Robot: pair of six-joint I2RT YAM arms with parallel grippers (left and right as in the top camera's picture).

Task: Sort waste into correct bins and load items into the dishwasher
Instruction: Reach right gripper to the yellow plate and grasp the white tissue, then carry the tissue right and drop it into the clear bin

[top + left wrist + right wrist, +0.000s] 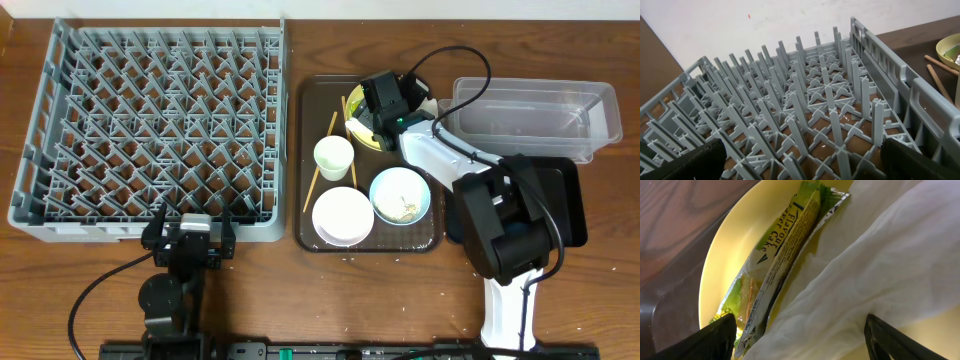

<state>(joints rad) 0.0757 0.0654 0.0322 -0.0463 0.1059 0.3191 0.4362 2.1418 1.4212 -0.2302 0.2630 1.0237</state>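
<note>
Gripper [805,337] on right arm spread over wrapper [775,265] and paper [880,265], inside plate [732,240] rim.

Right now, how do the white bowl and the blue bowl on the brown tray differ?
The white bowl looks empty; the light blue bowl holds whitish food scraps. The white bowl sits at the brown tray front edge, the light blue bowl slightly further back, to its right. Both are round and rest on that tray.

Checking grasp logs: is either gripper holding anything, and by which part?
Nothing is held. The right gripper hovers open over the white paper and wrapper on the yellow plate; the left gripper is open by the rack.
</note>
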